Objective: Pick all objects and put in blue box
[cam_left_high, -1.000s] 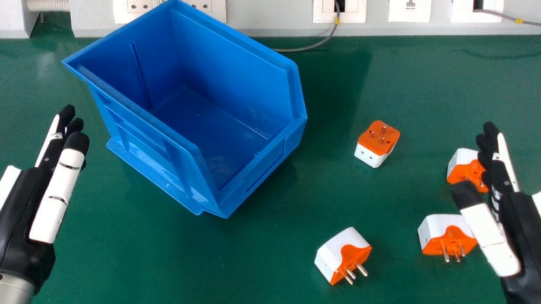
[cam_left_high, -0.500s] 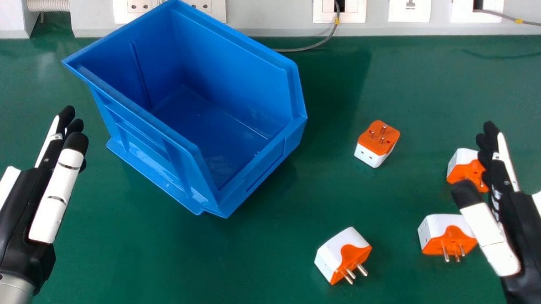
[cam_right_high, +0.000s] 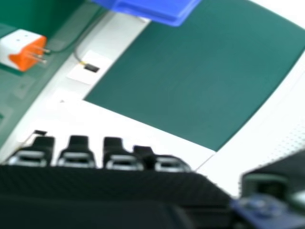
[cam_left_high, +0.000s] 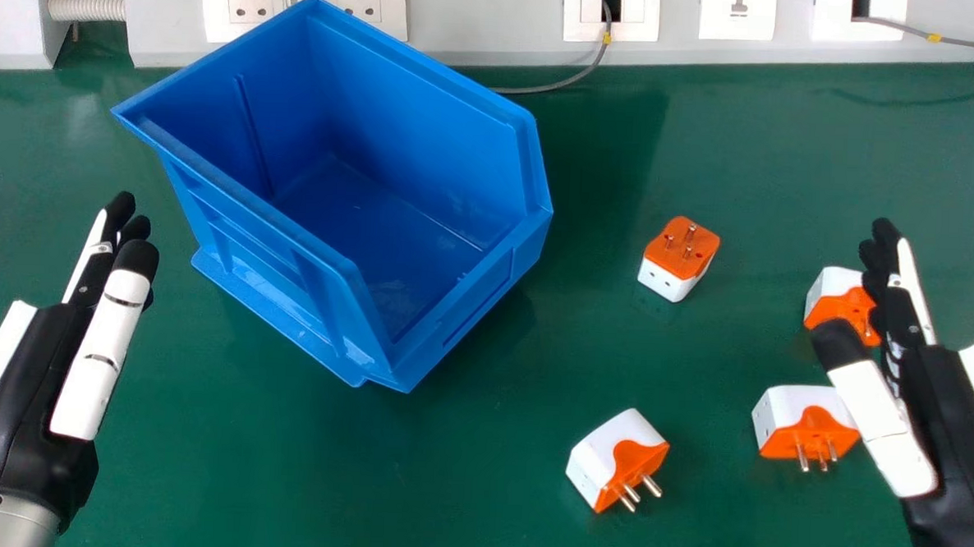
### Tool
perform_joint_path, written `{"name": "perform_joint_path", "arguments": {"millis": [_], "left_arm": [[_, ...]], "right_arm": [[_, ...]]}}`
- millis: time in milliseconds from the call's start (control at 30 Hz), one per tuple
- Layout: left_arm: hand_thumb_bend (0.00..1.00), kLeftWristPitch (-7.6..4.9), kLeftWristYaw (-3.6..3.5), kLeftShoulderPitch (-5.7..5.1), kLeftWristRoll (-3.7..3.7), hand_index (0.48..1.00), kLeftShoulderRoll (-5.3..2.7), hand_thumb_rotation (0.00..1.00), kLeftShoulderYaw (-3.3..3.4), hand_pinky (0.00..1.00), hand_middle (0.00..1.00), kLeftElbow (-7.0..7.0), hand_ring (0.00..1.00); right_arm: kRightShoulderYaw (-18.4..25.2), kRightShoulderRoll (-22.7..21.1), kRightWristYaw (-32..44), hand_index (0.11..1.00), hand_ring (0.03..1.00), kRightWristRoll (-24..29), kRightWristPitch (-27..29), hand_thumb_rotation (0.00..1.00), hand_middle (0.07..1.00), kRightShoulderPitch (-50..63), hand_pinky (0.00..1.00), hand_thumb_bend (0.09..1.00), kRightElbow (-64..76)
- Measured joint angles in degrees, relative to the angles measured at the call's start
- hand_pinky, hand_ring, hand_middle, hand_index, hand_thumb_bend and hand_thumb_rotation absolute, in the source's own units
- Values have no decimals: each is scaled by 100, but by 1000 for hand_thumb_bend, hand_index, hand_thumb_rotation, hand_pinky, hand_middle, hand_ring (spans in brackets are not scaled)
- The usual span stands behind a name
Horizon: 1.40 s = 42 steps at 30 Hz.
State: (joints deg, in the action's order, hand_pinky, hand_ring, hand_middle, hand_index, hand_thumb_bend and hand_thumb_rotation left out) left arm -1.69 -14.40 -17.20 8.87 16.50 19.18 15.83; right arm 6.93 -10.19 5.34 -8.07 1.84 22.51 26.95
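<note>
- Four chunky white-and-orange plastic plug adapters sit before you on the green tabletop (cam_left_high: 461,486), all outside the blue plastic box.
- The far adapter (cam_left_high: 679,253), the one nearest the box, rests with its orange face and metal pins up; the near adapter (cam_left_high: 610,460) lies tilted, its prongs angled toward you and to the right.
- The middle-right adapter (cam_left_high: 789,410) points its prongs your way, and the far-right adapter (cam_left_high: 835,301) turns its orange face toward your right hand (cam_left_high: 938,400).
- The blue plastic box (cam_left_high: 321,299) stands askew left of the adapters, its low front lip facing them — taller side walls rise behind.
- Behind it runs a pale panel with white sockets (cam_left_high: 326,7); a thin grey cable (cam_left_high: 599,56) droops to the table there.
- Your right hand partly hides two adapters — its fingers straight, thumb apart.
- Your left hand (cam_left_high: 39,369), left of the box, has straight fingers, holding nothing.
</note>
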Motion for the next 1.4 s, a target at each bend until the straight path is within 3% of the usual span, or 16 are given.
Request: {"name": "perform_joint_path", "arguments": {"millis": [233, 367, 567, 667, 900, 1067, 1400], "left_arm": [[556, 0, -12, -60, 16, 1000, -4, 1000, 5, 986, 1000, 7, 1000], [565, -1, -19, -41, 22, 1000, -4, 997, 4, 985, 1000, -28, 1000], [578, -2, -26, 17, 26, 1000, -18, 992, 0, 989, 1000, -105, 1000], [576, -2, -25, 43, 25, 1000, -19, 991, 0, 991, 1000, -109, 1000], [576, 12, 29, 177, 21, 1000, -19, 996, -16, 997, 1000, -177, 1000], [575, 23, 66, 307, 2, 1000, -18, 998, -45, 997, 1000, -223, 1000], [553, 57, 95, 395, -98, 1000, -2, 1000, -58, 984, 1000, -362, 1000]], "right_arm": [[7, 25, -26, 1000, 1000, 9, -1, 1000, 1000, -20, 992, 651, 13], [16, 31, -74, 1000, 1000, -13, -45, 1000, 1000, -182, 993, 641, 13], [20, -94, -180, 1000, 1000, -492, -418, 1000, 1000, -768, 967, 574, -36], [22, -197, -236, 1000, 1000, -756, -550, 945, 1000, -1091, 958, 547, -126], [-65, -270, -467, 1000, 1000, -1689, -1164, 837, 1000, -1500, 969, 519, -227], [-133, -273, -489, 1000, 1000, -1989, -1687, 794, 1000, -1771, 970, 525, -266], [-427, -258, -453, 1000, 1000, -2642, -2778, 696, 1000, -2074, 921, 579, -218]]}}
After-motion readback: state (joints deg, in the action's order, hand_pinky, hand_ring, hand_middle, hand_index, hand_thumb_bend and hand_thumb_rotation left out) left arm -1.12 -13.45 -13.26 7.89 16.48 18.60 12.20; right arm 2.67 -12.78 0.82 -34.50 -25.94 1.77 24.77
